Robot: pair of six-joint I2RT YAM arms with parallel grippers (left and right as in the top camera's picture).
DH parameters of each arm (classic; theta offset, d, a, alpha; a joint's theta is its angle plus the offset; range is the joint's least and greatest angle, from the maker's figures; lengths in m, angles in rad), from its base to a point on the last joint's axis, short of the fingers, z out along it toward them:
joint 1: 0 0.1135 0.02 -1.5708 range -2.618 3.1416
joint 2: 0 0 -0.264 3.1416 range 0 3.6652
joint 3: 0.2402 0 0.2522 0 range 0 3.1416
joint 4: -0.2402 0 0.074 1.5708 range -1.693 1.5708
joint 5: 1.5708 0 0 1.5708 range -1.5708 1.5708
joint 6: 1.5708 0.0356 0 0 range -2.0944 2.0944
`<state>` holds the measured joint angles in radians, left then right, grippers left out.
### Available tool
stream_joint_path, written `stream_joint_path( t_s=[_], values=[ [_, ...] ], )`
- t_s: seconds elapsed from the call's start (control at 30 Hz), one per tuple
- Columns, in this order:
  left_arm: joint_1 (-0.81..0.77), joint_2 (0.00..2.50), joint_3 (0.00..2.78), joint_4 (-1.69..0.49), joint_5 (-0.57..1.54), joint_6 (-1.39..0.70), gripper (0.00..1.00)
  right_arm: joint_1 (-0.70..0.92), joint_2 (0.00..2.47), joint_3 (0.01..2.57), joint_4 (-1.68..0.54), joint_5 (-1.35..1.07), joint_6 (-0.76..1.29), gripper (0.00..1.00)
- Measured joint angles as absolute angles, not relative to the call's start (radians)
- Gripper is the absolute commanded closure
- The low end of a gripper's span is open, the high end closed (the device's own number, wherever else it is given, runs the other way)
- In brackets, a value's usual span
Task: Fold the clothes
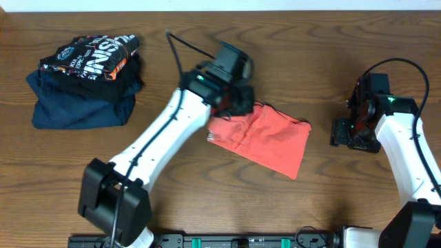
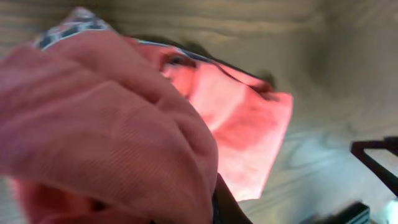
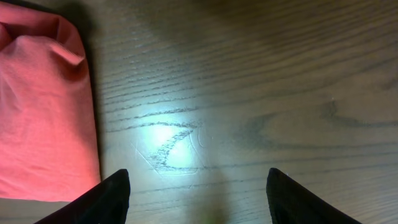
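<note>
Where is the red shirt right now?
In the overhead view the red shirt lies mid-table, its upper-left end gripped by the left gripper. The open right gripper is off to its right, and the dark clothes pile sits far left.

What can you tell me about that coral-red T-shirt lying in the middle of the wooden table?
The coral-red cotton-looking T-shirt is folded into a compact, roughly rectangular packet lying mostly flat on the brown wooden table, near its middle. Its fabric looks soft, matte and slightly wrinkled. A bit of white-and-dark print peeks out at one edge in the left wrist view. The left end effector is shut on its upper-left part, bunching cloth there. Nothing else touches it.
</note>
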<state>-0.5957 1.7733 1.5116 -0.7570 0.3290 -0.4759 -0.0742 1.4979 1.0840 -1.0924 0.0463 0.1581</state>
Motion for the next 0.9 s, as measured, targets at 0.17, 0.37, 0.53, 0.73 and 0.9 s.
stream_joint_path(
  t_s=[0.17, 0.37, 0.53, 0.73, 0.9],
  values=[
    [-0.674, 1.783, 1.512, -0.699, 0.329, -0.475, 0.94, -0.074, 1.498, 1.075, -1.093, 0.050, 0.161, 0.32],
    [-0.746, 1.783, 1.512, -0.677, 0.321, -0.474, 0.94, -0.074, 1.498, 1.070, -1.108, 0.050, 0.161, 0.32],
    [-0.765, 1.783, 1.512, -0.681, 0.307, -0.474, 0.94, -0.074, 1.498, 1.070, -1.110, 0.052, 0.161, 0.31],
    [-0.783, 1.783, 1.512, -0.692, 0.307, -0.472, 0.94, -0.074, 1.498, 1.070, -1.111, 0.053, 0.161, 0.31],
    [-0.802, 1.783, 1.512, -0.693, 0.307, -0.471, 0.94, -0.074, 1.498, 1.070, -1.114, 0.053, 0.161, 0.31]
  ],
)
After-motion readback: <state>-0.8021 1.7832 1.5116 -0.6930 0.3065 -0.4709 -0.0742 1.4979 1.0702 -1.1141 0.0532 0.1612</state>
